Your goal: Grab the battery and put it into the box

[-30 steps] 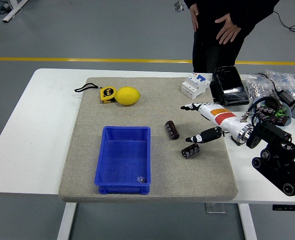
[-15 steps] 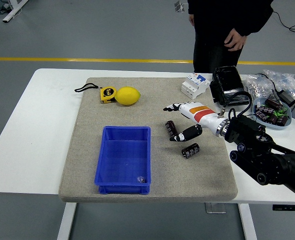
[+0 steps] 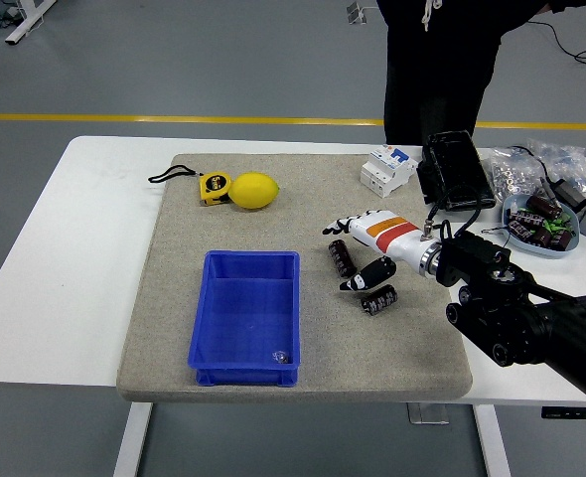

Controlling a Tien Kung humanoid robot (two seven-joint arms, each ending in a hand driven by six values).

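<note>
The right hand (image 3: 361,250) hovers spread over a battery (image 3: 342,257) on the grey mat (image 3: 303,199), fingers extended above it, thumb low beside it, gripping nothing. A second battery (image 3: 378,299) lies nearby; the blue box (image 3: 245,316) sits to the left.

- The white surface (image 3: 84,248) stands on a grey floor (image 3: 174,60) that has a yellow line across it.
- A grey felt mat (image 3: 313,328) lies on the surface and covers most of its middle.
- On the mat: a blue box (image 3: 245,316) near the front, two dark cylindrical batteries, one (image 3: 341,257) up-left of the other (image 3: 378,299), to the right of the box.
- At the mat's far left lie a yellow tape measure (image 3: 213,187) and a lemon (image 3: 254,191), touching.
- A white breaker (image 3: 386,169) sits at the mat's far right edge.
- Right of the mat, on the bare surface: a black case (image 3: 455,171), clear bags of small parts (image 3: 536,167), and a blue bowl (image 3: 541,223) of components.
</note>
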